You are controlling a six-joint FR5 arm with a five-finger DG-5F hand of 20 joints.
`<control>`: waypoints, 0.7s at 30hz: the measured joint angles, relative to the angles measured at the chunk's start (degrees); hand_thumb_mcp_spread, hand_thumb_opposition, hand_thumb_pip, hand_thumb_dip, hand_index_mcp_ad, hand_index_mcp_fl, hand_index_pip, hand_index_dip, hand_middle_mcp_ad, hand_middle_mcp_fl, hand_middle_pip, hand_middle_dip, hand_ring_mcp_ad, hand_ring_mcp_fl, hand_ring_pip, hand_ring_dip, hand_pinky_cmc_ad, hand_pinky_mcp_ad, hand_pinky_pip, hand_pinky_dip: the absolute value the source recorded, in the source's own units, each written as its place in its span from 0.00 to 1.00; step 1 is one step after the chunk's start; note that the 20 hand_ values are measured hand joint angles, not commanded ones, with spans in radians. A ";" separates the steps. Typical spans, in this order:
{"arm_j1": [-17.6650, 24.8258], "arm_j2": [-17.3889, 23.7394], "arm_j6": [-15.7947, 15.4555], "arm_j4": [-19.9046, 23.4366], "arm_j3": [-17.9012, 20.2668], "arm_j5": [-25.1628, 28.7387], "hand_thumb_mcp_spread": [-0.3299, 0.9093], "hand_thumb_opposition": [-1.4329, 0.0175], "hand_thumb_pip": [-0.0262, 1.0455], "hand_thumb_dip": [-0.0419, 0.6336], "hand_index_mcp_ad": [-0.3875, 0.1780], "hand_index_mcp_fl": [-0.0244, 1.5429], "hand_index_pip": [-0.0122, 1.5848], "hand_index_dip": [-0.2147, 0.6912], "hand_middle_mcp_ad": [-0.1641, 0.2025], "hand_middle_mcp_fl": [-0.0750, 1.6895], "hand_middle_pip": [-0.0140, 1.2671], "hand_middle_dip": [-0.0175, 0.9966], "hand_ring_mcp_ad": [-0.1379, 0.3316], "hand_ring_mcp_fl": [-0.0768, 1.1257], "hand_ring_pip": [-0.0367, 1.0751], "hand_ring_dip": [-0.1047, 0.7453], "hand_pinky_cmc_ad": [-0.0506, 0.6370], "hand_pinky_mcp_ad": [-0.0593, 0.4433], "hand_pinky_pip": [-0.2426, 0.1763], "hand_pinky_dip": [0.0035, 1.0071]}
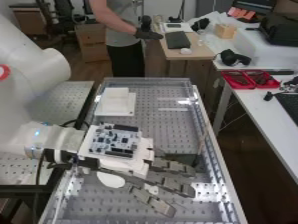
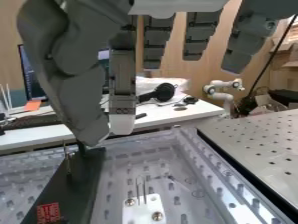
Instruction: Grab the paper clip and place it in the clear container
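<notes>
Robot arm (image 1: pixel 40 92) comes in from the high view's left, its hand (image 1: pixel 171 185) palm-down over the big clear tray (image 1: pixel 226 192) on the bench; fingers are open, more or less straight and a bit spread, w/ nothing visible in their hold; paper clip (image 2: pixel 140 187) stands upright, loop end up, at a small white holder (image 2: pixel 144 210) w/ 2 screws in it, down on the tray floor; clip is below the fingers and apart from them, AFAICT; just beside the holder is a dark block (image 2: pixel 78 187) w/ a red label (image 2: pixel 48 212), and a thin metal pin (image 2: pixel 66 160) sticks up by it; thumb tip hangs near the block's top, can't tell if they touch; circuit board (image 1: pixel 115 140) rides on the back of the hand; a white oval piece (image 1: pixel 111 179) lies near the wrist, on the side toward the high view's near end; farther up the tray sits a white square block (image 1: pixel 116 100) on a flat white base; perforated metal table (image 1: pixel 63 100) runs alongside the tray, on the arm's side; across from it there's a white desk (image 1: pixel 269 107) w/ red bins (image 1: pixel 249 80) on top, plus a black headset (image 2: pixel 159 93) etc.
</notes>
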State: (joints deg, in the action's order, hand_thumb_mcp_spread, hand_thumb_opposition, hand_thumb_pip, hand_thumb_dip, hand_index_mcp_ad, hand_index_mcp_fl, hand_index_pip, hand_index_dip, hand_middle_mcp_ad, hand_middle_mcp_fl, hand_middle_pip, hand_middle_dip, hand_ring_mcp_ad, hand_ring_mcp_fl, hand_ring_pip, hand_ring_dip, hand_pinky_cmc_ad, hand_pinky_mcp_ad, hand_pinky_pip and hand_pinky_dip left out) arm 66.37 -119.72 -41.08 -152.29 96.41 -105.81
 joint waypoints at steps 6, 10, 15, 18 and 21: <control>-0.68 -1.58 -0.38 0.51 -1.09 -2.13 0.66 0.37 0.59 0.39 0.42 0.30 0.96 0.36 0.36 0.10 0.11 0.21 0.54 0.06 0.10 0.23 0.56 0.70 0.48 0.19; -1.09 -2.20 -0.55 0.50 -1.67 -3.29 0.66 0.37 0.59 0.39 0.41 0.30 0.96 0.36 0.36 0.10 0.11 0.22 0.54 0.06 0.10 0.23 0.56 0.70 0.52 0.19; -1.50 -2.77 -1.03 0.11 -2.22 -4.21 0.66 0.37 0.59 0.39 0.41 0.30 0.94 0.36 0.37 0.11 0.11 0.22 0.54 0.06 0.11 0.23 0.56 0.70 0.52 0.18; -1.70 -3.12 -1.19 -0.05 -2.55 -4.51 0.66 0.37 0.59 0.39 0.41 0.29 0.93 0.36 0.37 0.10 0.11 0.22 0.54 0.06 0.11 0.23 0.56 0.70 0.52 0.18; -1.88 -3.39 -1.21 -0.05 -2.78 -4.84 0.66 0.37 0.59 0.39 0.41 0.29 0.93 0.36 0.37 0.10 0.11 0.22 0.54 0.06 0.11 0.23 0.56 0.70 0.52 0.18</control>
State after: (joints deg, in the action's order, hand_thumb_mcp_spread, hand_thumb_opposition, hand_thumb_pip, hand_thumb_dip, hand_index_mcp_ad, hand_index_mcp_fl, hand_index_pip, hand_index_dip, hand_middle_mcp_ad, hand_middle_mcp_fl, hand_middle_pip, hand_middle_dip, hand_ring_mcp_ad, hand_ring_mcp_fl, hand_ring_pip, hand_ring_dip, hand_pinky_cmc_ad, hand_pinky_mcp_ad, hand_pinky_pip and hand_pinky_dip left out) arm 64.49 -123.11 -42.29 -152.34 93.64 -110.66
